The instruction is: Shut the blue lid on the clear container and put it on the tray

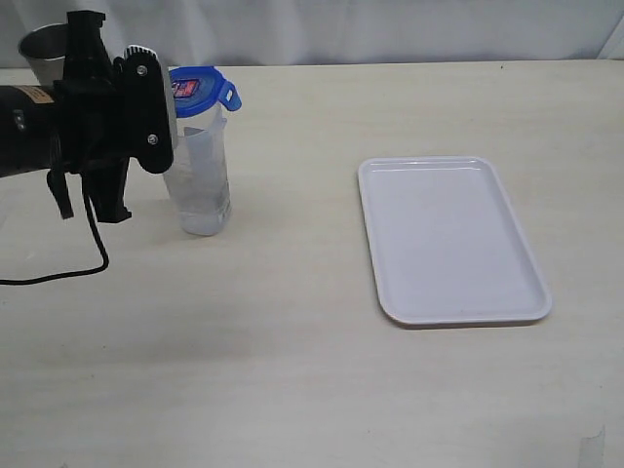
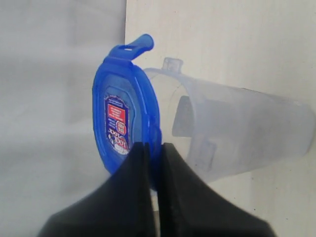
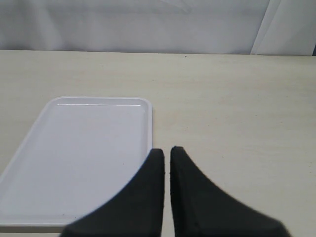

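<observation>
Pinching the edge of the small bright blue plastic snap lid (image 2: 123, 123), the left gripper (image 2: 154, 148) has its black jaws closed on it. The lid sits at the mouth of the tall clear plastic container (image 2: 237, 133), just beyond the jaws. The right gripper (image 3: 167, 150) has its jaws pressed together on nothing, the flat white rectangular plastic tray (image 3: 74, 163) on the table ahead of and below them.

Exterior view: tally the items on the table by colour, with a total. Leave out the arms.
Blue: 1, the blue lid
Clear: 1, the clear container
White: 1, the tray
Grey: 1, the metal cup, partly hidden
Total: 4
</observation>
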Available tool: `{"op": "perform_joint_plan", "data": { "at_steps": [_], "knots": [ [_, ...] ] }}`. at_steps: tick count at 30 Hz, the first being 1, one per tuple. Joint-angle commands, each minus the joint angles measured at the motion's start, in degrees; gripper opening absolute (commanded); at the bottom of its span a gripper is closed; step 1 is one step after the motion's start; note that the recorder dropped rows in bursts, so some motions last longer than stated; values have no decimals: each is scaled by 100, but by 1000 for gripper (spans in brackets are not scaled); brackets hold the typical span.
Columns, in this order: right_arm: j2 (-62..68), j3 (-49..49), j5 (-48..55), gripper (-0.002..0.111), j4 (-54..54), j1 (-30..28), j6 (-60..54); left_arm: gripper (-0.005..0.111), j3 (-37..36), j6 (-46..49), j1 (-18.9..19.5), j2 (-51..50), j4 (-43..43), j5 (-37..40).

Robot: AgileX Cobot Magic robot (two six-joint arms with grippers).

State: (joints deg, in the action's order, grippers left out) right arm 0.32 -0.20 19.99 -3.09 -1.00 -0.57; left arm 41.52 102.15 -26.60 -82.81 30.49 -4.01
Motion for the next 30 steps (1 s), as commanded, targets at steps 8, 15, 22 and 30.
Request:
{"op": "perform_joint_plan", "data": {
  "at_steps": [8, 15, 22, 30],
  "knots": [
    [-32, 20, -20, 4, -10, -19, -23, 0, -15, -23, -14, 46, 21, -108],
    [-32, 20, -20, 4, -10, -19, -23, 0, -15, 34, -14, 46, 7, -281],
    [-32, 20, -20, 4, -10, -19, -23, 0, -15, 153, -14, 46, 7, -256],
    [-32, 20, -20, 4, -10, -19, -23, 0, -15, 278, -14, 48, 18, -237]
  ]
}}
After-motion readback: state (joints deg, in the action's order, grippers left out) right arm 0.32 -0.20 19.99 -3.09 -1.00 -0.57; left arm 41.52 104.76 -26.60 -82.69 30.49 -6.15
